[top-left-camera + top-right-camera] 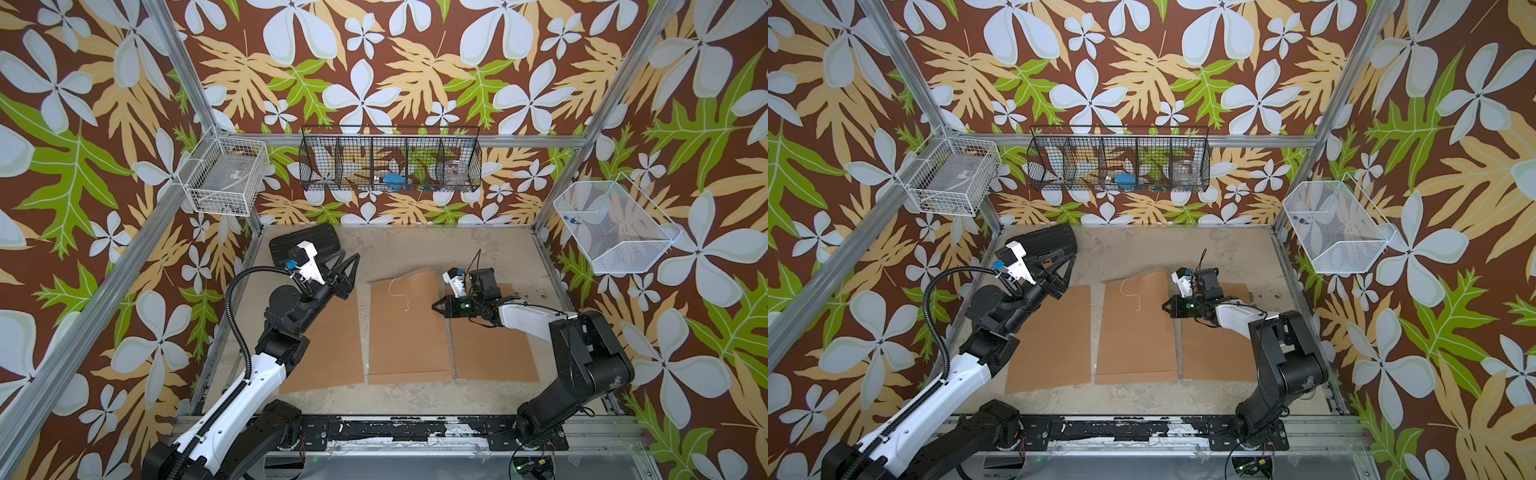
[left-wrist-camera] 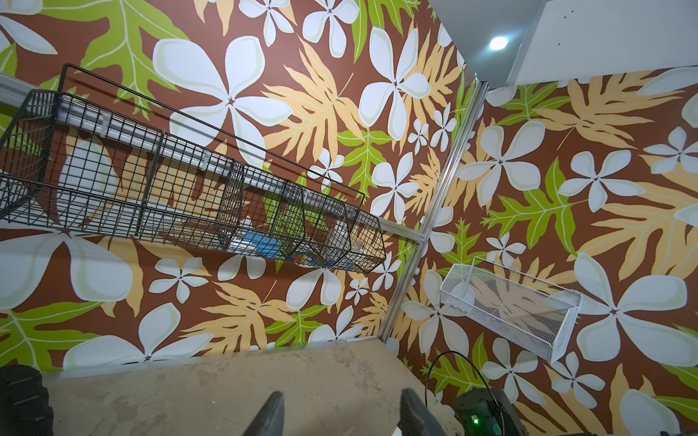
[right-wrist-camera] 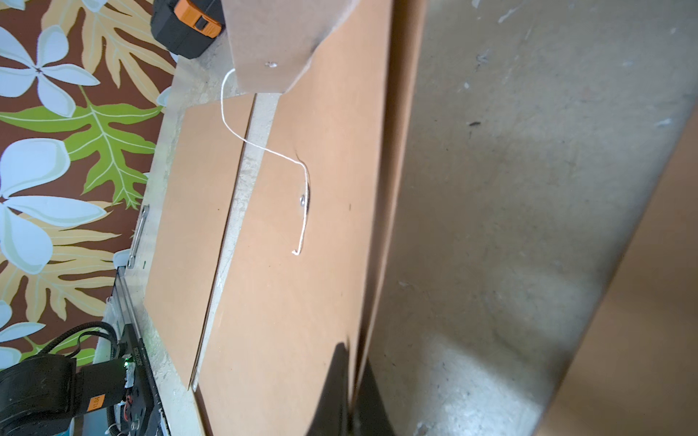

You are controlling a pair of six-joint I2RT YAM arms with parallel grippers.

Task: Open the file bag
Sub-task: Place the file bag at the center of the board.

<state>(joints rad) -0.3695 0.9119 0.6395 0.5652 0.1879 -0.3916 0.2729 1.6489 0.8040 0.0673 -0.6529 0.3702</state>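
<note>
In both top views: file bag (image 1: 409,328) flat in the middle of the tabletop (image 1: 415,245), between two other brown bags (image 1: 328,349) and just beside each. Top flap (image 1: 415,276) lifted a little. White string (image 1: 399,291) loose on the front, so likely no more unwinding to do. Right gripper (image 1: 434,308) low at the bag's right edge, near the flap end, closed tight. Left gripper (image 1: 351,266) up in the air near the back left corner, well apart from the bag, probably parked out of the way.

In the left wrist view: left gripper (image 2: 342,415) half wide, nothing between the fingers (image 2: 272,411). Mostly the flowery wall (image 2: 226,94) and bare tabletop ahead.

In the right wrist view: right gripper (image 3: 351,392) pinched on the thin side edge of the file bag (image 3: 294,302). Edge raised off the tabletop, shadow under it. Probably held this way to pull the top sheet up and make a gap. String (image 3: 264,149) trailing from the flap (image 3: 272,37) down past the small round button (image 3: 303,200). Mouth of the bag not yet wide.
</note>
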